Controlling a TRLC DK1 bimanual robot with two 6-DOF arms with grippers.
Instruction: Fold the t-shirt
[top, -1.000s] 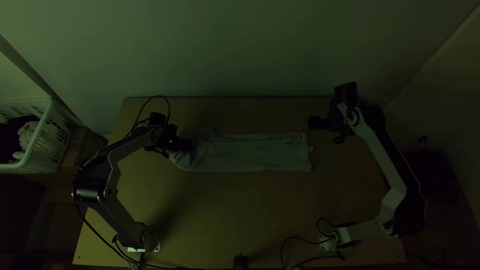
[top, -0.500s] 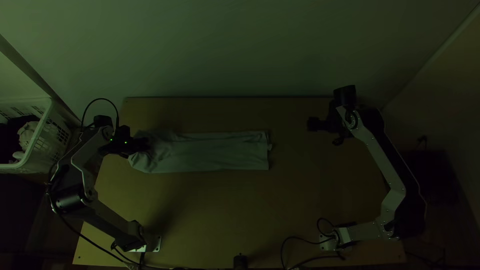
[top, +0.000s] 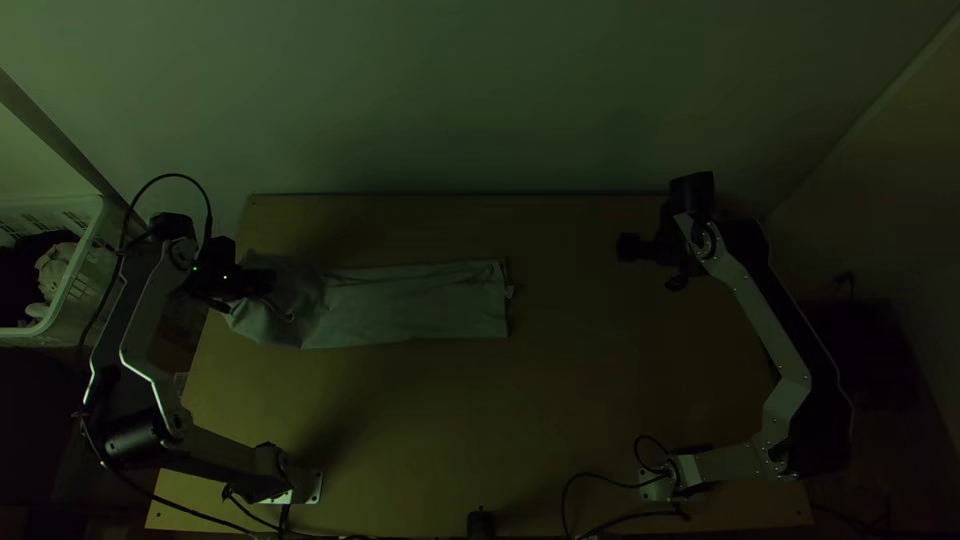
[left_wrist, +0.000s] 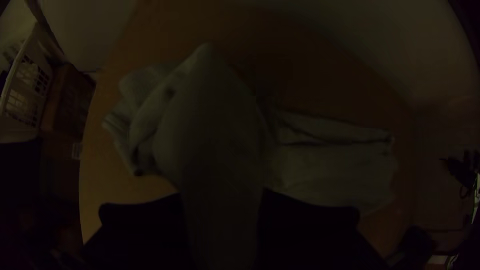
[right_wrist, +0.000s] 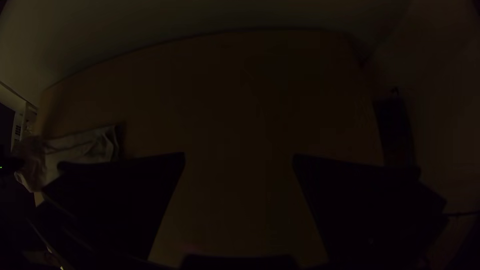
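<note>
The pale t-shirt (top: 410, 305) lies as a long folded strip on the left half of the table, its left end bunched and raised. At that end my left gripper (top: 262, 282) is shut on the cloth. The left wrist view has a thick fold of the t-shirt (left_wrist: 215, 135) rising between the fingers of my left gripper (left_wrist: 222, 207). Well to the right of the strip, over the table's right part, is my right gripper (top: 630, 247). In the right wrist view my right gripper (right_wrist: 239, 162) holds nothing, fingers wide apart, and the strip's flat end (right_wrist: 97, 145) lies off to one side.
A white basket (top: 75, 290) with cloth in it stands beyond the table's left edge. Bare wooden table (top: 560, 400) stretches between the arms. A wall runs behind the far edge, and cables lie near the right arm's base. A small black object (top: 481, 524) sits at the near edge.
My left gripper has moved left with the t-shirt, dragging the whole strip along; the left end now looks more raised and bunched. The right arm has stayed almost still.
</note>
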